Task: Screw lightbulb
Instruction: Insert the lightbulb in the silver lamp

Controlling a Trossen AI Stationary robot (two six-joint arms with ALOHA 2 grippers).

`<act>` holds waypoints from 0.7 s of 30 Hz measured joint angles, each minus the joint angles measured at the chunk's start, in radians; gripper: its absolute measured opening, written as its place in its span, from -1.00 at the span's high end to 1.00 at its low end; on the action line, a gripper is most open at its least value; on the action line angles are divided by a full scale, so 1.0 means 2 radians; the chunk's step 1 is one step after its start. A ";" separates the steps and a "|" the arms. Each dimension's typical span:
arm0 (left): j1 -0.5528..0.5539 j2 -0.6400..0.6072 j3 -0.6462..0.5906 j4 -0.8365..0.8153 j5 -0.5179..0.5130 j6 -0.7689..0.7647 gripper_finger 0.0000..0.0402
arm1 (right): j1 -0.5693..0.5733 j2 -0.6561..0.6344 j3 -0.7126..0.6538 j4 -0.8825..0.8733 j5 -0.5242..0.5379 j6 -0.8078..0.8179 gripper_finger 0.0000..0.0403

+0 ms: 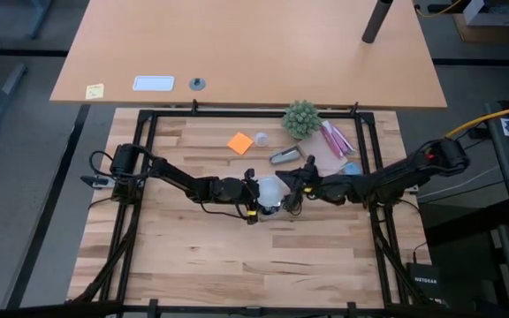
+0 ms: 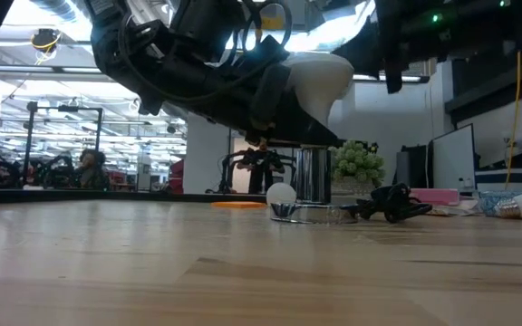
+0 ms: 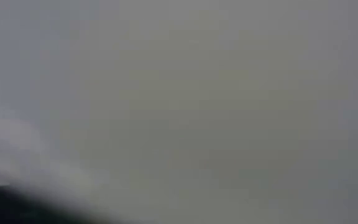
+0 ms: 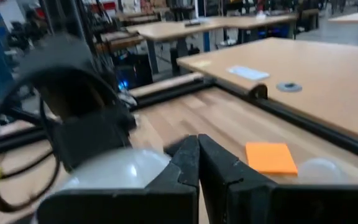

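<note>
Fingers [image 4: 219, 177] closed beside lightbulb [image 4: 114, 171]; left wrist blank.

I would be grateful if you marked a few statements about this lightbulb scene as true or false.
1. The left gripper and right gripper meet at the lightbulb mid-table. True.
2. The right gripper's fingers are spread wide. False: the right wrist view shows them closed together.
3. The orange note lies apart from both grippers. True.
4. The green plant stands beside the left arm's base. False: the plant stands by the pink items.
</note>
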 joint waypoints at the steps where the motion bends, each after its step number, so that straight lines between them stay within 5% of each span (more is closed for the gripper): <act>1: 0.000 0.000 0.000 0.000 0.000 0.000 0.26 | 0.000 -0.006 0.000 0.000 0.000 -0.001 0.97; 11: 0.000 0.001 0.000 0.000 0.002 0.001 0.26 | 0.000 -0.021 0.000 -0.003 -0.082 0.026 0.97; 21: 0.000 0.001 -0.001 0.000 0.002 0.002 0.26 | -0.001 -0.021 0.000 -0.047 -0.078 0.044 0.97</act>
